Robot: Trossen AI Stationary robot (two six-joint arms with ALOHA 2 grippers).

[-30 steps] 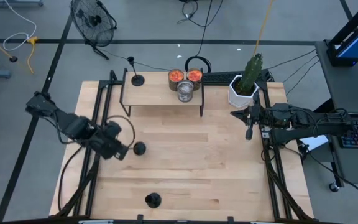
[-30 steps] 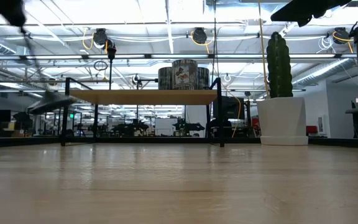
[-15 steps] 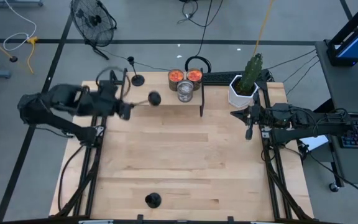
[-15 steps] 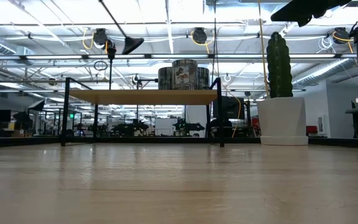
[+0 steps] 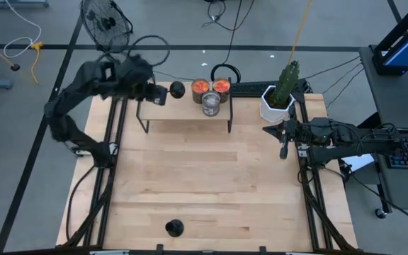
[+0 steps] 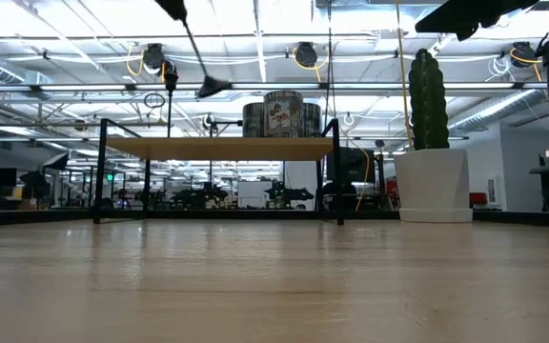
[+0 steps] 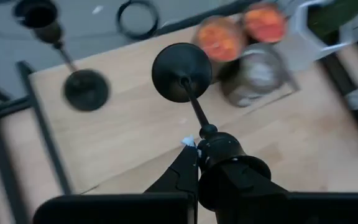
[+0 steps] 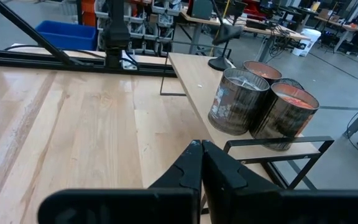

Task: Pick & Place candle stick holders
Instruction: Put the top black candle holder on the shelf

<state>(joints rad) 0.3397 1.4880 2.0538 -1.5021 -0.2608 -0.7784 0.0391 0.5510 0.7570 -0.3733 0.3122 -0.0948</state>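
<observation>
Landmark: the shelf, a small raised wooden stand at the far edge of the table; every place below is given from it.
Left gripper: over the shelf's left part, fingers closed on the cup end of a holder.
Held holder: clear of the shelf top, tilted well off upright; its round base hangs over the board, between the holder already placed and the cans.
Long axis: the stem runs from the gripper outward to the base, so the base leads and lies toward the cans, away from the wrist.
Placed holder: upright on the shelf's left end, just beside the held one's base but apart from it.
Third holder: on the table near its front edge, well away from the shelf, untouched.
Right gripper: fingers shut and empty, waiting off the shelf's right end, beside the cactus pot.
Nearer arm: the left, by far; it already has the piece.
Coming move, as I judge it: swing the stem upright so the base faces down, then lower it onto bare board between the placed holder and the cans.
Risk: the base clipping a can or the neighbour's stem.
</observation>
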